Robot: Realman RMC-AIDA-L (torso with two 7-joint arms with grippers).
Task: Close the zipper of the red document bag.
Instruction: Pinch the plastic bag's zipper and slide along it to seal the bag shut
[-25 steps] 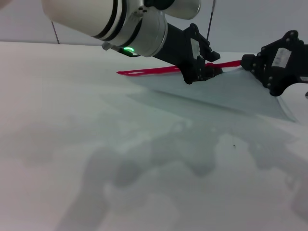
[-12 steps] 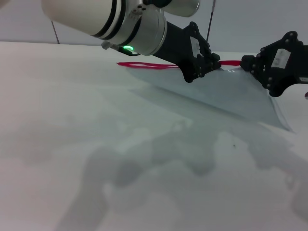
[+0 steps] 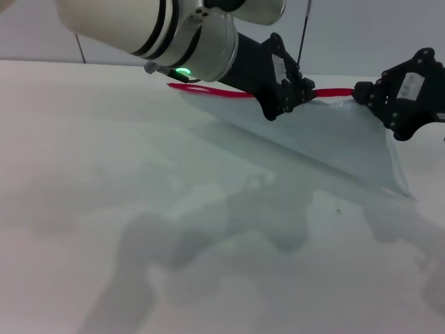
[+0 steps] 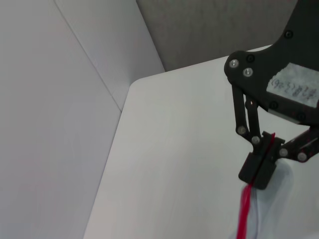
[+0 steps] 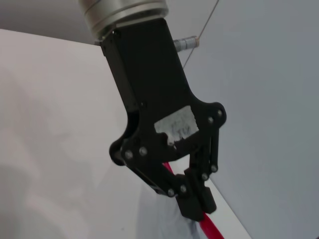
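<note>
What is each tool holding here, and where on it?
Both grip the red document bag by the zipper: the left tool is shut on it partway along, the right tool is shut on its end.

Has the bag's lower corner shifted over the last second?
Yes. The red document bag has swung: its lower corner now lies nearer the dark speck on the table.

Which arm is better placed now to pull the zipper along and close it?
Probably the left. The left gripper pinches the zipper mid-length, with free strip beyond it. The right gripper clamps the strip's end, anchoring the red document bag.
</note>
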